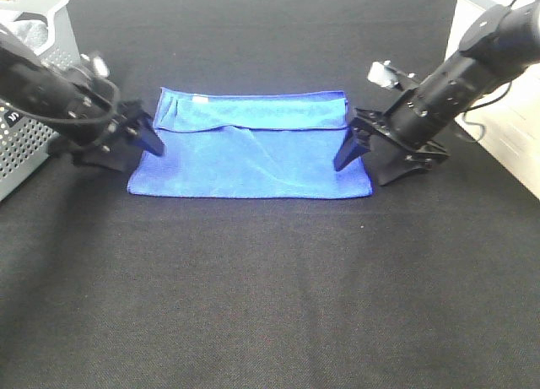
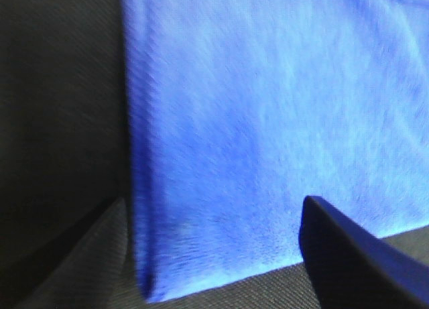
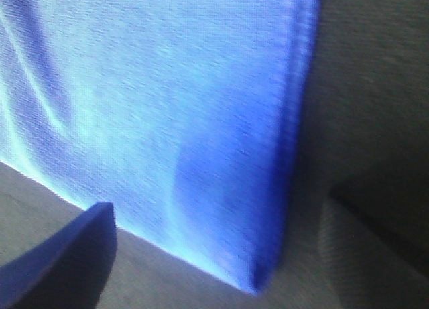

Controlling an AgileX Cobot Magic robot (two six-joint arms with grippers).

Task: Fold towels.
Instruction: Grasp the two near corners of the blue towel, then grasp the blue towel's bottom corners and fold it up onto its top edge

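The folded blue towel [image 1: 253, 153] lies flat mid-table [image 1: 270, 305]. The left gripper [image 1: 142, 147] is at its 9 o'clock and the right gripper [image 1: 361, 163] at 3 o'clock. Both sets of jaws are spread, each straddling a side edge near a front corner.

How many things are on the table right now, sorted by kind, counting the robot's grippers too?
Blue towel: 1
Perforated basket: 1
Grippers: 2, the left gripper and the right gripper, both with jaws open at the towel's ends
Total: 4
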